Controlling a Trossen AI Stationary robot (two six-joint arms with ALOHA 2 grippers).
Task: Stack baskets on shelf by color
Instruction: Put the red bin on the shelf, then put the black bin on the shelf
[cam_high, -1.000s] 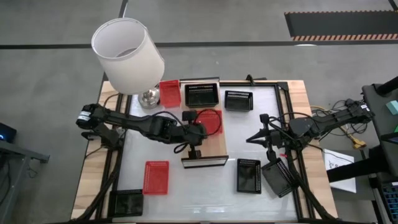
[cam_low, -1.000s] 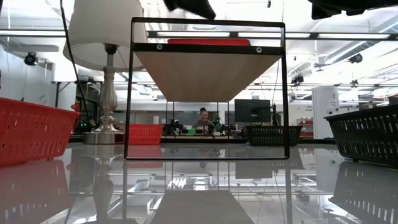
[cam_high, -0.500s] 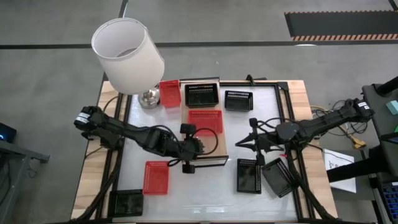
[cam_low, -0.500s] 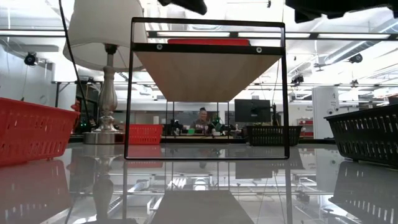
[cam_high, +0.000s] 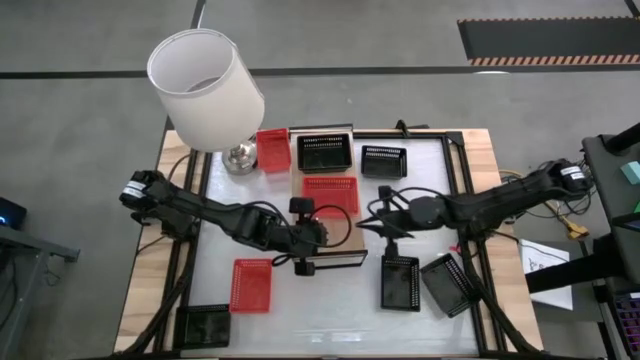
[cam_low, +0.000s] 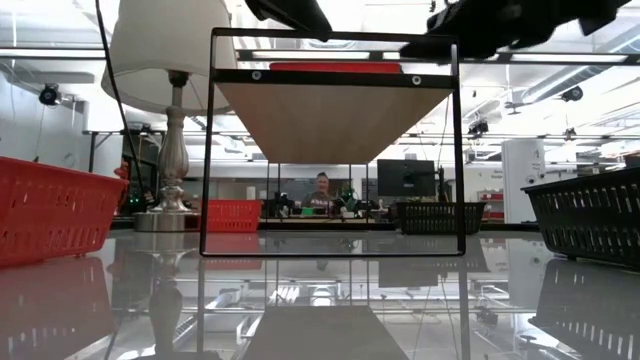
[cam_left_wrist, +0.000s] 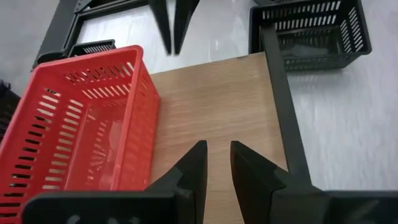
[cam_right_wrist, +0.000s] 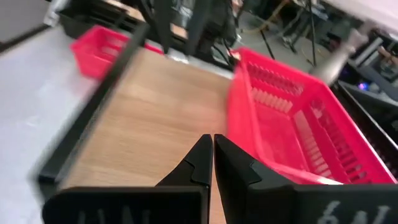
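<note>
High view: three red baskets (cam_high: 330, 193), five black.

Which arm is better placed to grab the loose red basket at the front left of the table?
Probably the left. Its gripper hangs empty at the shelf's front end, beside that red basket. The right gripper is on the shelf's far side, nearer a black basket.

Over the last second the left claw (cam_high: 303, 262) has drawn back from the red basket (cam_high: 331, 195) on the shelf (cam_high: 350, 236) to the shelf's near end. The right claw (cam_high: 378, 222) has swung in from the counter's right edge to the shelf's right side, fingers nearly closed.
</note>
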